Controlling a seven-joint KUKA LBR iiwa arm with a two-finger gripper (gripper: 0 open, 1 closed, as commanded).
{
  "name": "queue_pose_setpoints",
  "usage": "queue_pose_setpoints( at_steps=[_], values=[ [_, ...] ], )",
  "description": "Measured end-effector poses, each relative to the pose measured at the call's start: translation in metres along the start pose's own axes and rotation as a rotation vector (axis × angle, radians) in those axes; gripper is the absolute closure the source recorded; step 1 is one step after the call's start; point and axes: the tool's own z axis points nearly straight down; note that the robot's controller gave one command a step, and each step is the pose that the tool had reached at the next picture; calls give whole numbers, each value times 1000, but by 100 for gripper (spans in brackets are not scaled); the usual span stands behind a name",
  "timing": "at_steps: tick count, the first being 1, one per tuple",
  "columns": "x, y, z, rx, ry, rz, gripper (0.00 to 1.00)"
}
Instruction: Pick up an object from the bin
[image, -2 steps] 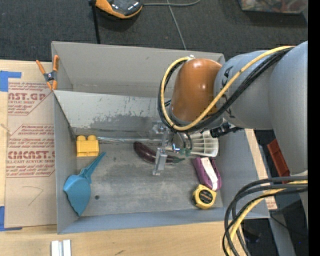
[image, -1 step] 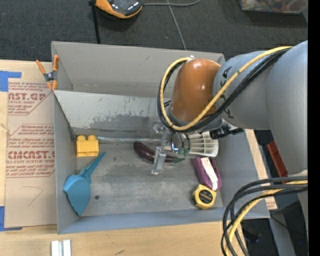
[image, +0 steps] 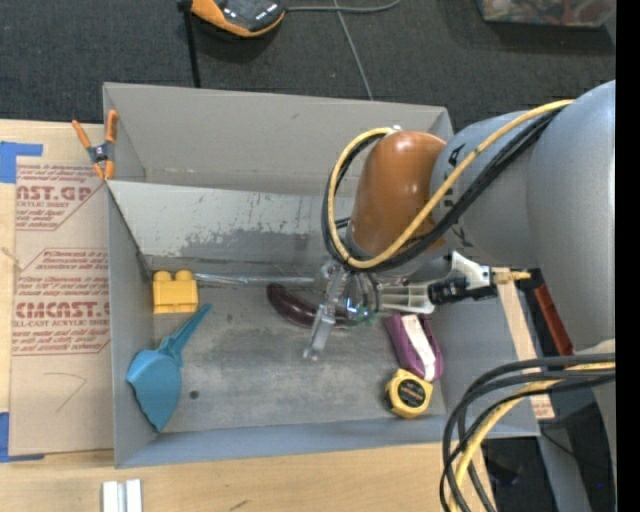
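Five things are lying in the bin (image: 250, 392). The gripper (image: 316, 347) is hanging just beside a dark purple, eggplant-shaped toy (image: 289, 303) at mid-floor; whether it is clenched I cannot tell. The toy is looking light, smooth and probably slippery, so I would be taking it across its thick middle.

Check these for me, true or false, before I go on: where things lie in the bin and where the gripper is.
The yellow block lies by the left wall of the bin. True.
The blue scoop lies in the view's upper right corner. False: it lies in the lower left corner.
The gripper is beside the dark purple oblong thing in mid-bin. True.
The yellow tape measure rests on the yellow block. False: it lies apart, near the lower right corner.
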Motion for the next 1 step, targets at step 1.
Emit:
queue_pose_setpoints(
  at_steps=[1],
  values=[
    [1,-9,-62,-3,-18,-216,0]
  ],
)
